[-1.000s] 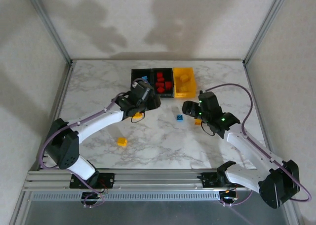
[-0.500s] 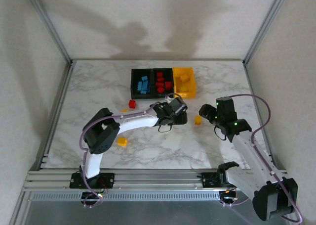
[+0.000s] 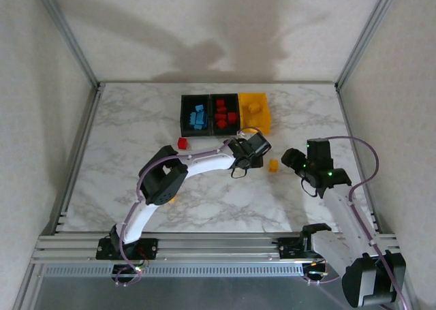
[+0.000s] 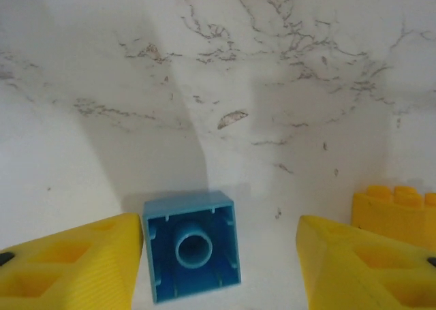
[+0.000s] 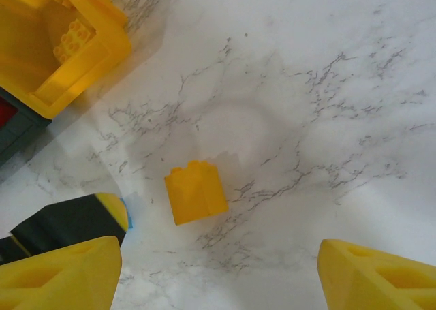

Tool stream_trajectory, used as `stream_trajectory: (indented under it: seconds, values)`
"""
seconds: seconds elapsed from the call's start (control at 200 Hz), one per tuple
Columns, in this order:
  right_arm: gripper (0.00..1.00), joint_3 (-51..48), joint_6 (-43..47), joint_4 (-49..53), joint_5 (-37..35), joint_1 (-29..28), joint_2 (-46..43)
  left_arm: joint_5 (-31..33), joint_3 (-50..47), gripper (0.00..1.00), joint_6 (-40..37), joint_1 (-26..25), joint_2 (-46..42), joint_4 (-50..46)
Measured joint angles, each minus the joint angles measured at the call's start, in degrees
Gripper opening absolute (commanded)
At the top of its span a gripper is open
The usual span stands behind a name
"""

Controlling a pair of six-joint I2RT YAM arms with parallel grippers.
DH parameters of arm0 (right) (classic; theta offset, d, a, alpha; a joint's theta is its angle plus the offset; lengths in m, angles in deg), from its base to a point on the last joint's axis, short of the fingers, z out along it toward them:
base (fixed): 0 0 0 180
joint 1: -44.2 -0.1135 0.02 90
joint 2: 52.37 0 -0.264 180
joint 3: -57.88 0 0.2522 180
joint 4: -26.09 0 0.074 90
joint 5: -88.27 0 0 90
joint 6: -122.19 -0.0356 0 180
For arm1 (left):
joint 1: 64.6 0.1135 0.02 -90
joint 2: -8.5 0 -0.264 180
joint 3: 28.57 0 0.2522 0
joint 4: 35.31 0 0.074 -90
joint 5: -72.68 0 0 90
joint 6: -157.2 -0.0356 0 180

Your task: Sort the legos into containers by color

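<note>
A blue lego (image 4: 192, 255) lies studs-down on the marble, between the fingers of my open left gripper (image 4: 218, 266); the left fingertip (image 4: 82, 262) is right against its side and the other stands well clear. From above, that gripper (image 3: 255, 153) is at the table's centre. A yellow lego (image 5: 196, 191) lies just to its right, ahead of my open right gripper (image 5: 221, 276), which holds nothing. From above, this lego (image 3: 273, 165) lies between the two grippers, with the right gripper (image 3: 294, 159) beside it. The joined containers at the back are a black bin with blue legos (image 3: 196, 114), a black bin with red ones (image 3: 223, 112) and a yellow bin (image 3: 253, 110).
A loose red lego (image 3: 182, 143) lies behind the left arm's forearm. The yellow bin's corner (image 5: 82, 65) shows at the upper left of the right wrist view. The left gripper's fingertip (image 5: 75, 221) sits close to the yellow lego there.
The left arm swung right from the bins to the table's centre and came down around the blue lego. The right gripper drew back to the right, away from the yellow lego.
</note>
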Motion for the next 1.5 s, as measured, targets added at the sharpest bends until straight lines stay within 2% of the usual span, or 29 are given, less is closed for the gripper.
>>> stream_trajectory:
  seconds: [0.06,0.15,0.3,0.551,0.696,0.906,1.001,1.162,1.502]
  values:
    - [0.76,-0.04,0.22,0.00,0.02,0.24,-0.11,0.39,0.52,0.48,-0.26,-0.02,0.96,-0.28]
    - [0.76,-0.11,0.31,0.04,0.04,0.48,-0.61,0.92,0.52,0.34,-0.20,0.00,1.66,-1.22]
    - [0.76,-0.11,0.50,-0.02,0.63,0.61,-0.96,1.62,0.46,0.26,-0.48,0.00,1.51,-1.29]
    - [0.74,-0.37,1.09,-1.75,8.37,0.74,-1.44,2.62,-7.50,0.24,-0.74,1.20,-4.79,-0.59]
    - [0.73,-0.52,1.05,-3.67,14.97,0.74,-1.44,2.82,-13.53,0.24,-0.94,3.74,-12.26,0.55]
    - [0.73,-1.40,0.00,-7.98,21.33,-0.02,-1.11,4.35,-16.90,0.24,-2.45,7.98,-20.22,0.87]
    - [0.72,-1.38,-0.81,-10.93,23.80,-2.45,0.68,5.07,-17.40,0.26,-3.43,10.54,-22.49,0.87]
    - [0.72,1.05,-1.29,-13.86,25.11,-9.64,5.90,5.55,-17.42,0.26,-5.42,16.11,-24.65,0.87]
    - [0.71,8.79,-2.43,-22.12,25.09,-18.10,15.93,5.25,-11.30,0.26,-9.64,25.33,-21.24,0.35]
